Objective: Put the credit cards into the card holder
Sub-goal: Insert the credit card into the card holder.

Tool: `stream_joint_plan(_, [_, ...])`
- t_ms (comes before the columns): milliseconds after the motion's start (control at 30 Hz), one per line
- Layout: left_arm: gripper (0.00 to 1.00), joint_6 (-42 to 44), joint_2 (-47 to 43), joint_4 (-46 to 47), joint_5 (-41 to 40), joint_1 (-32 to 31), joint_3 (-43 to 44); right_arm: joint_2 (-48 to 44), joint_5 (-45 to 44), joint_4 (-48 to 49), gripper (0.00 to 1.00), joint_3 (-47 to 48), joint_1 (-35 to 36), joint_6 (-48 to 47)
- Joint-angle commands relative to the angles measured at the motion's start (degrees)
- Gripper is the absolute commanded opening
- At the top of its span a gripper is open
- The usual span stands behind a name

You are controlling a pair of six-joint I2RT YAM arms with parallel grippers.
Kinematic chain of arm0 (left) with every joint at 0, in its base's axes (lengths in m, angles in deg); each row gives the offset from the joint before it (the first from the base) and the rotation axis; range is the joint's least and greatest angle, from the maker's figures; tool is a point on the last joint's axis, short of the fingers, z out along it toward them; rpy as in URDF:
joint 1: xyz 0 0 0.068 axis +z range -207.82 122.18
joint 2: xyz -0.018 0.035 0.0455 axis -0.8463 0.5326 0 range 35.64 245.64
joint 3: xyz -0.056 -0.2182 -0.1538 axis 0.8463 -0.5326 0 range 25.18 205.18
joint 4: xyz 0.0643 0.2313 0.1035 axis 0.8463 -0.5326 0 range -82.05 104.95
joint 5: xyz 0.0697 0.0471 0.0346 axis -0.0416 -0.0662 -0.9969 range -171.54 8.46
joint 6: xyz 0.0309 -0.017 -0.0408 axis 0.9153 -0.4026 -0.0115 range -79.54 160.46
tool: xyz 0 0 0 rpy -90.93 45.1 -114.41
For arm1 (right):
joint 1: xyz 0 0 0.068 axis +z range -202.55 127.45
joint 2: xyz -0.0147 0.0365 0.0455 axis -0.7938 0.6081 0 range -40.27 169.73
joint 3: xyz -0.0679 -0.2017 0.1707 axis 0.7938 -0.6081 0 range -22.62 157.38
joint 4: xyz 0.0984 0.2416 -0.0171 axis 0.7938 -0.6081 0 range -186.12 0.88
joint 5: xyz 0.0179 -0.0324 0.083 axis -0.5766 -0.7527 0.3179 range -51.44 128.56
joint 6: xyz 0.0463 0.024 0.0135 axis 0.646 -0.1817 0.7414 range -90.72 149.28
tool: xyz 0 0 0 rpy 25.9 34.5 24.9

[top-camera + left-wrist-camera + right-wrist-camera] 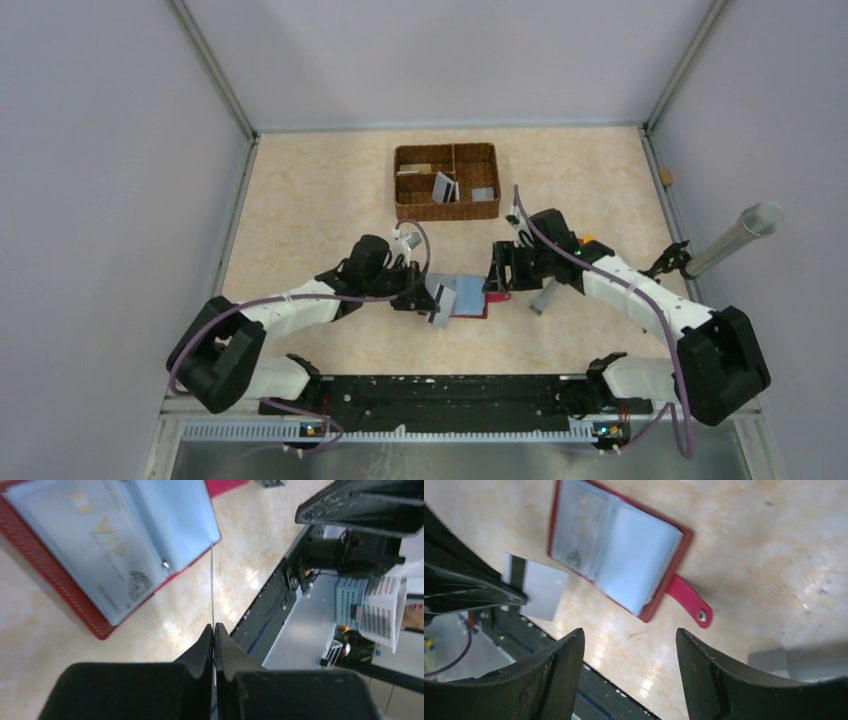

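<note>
So 1 VIP card (pixel 107 540) is pocketed in card holder (pixel 639 560), left gripper (pixel 214 630) clamps striped card (pixel 536 587) at its 9 o'clock, right gripper (pixel 629 645) is wide and empty, more left in basket (pixel 447 212).

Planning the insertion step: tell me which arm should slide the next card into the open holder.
Left. The left gripper is shut on a grey striped card, held edge-on right beside the open card holder. The right gripper stands open and empty at the holder's other side.
</note>
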Motion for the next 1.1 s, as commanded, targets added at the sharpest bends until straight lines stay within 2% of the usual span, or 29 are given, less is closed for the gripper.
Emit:
stream_joint_plan(0, [0.0, -5.1, 3.0, 11.8, -1.6, 3.0, -1.9, -4.3, -13.4, 2.9, 0.66, -5.0, 0.2, 7.6])
stream_joint_plan(133, [0.0, -8.1, 6.3, 16.5, -1.6, 3.9, -3.0, -4.9, -16.1, 6.0, 0.66, -9.4, 0.5, 10.4])
stream_joint_plan(300, [0.0, -11.1, 9.2, 20.6, -2.3, 4.5, -4.2, -2.7, -20.1, 7.6, 0.63, -10.5, 1.1, 11.7])
stream_joint_plan(567, [0.0, -12.7, 9.2, 24.0, -5.6, 5.1, -6.3, 0.6, -18.2, 13.9, 0.54, -12.0, 1.4, 12.4])
stream_joint_plan(800, [0.0, -14.3, 11.0, 28.1, -5.2, 5.4, -7.5, 3.5, -19.0, 14.8, 0.37, -11.4, 1.6, 12.1])
stream_joint_plan(933, [0.0, -15.1, 12.2, 29.7, -5.0, 5.6, -7.6, 4.6, -19.6, 14.9, 0.3, -11.4, 1.9, 12.3])
stream_joint_plan(1067, [0.0, -15.6, 13.3, 31.0, -4.9, 5.5, -7.9, 5.3, -20.0, 15.0, 0.15, -11.4, 1.9, 12.3])
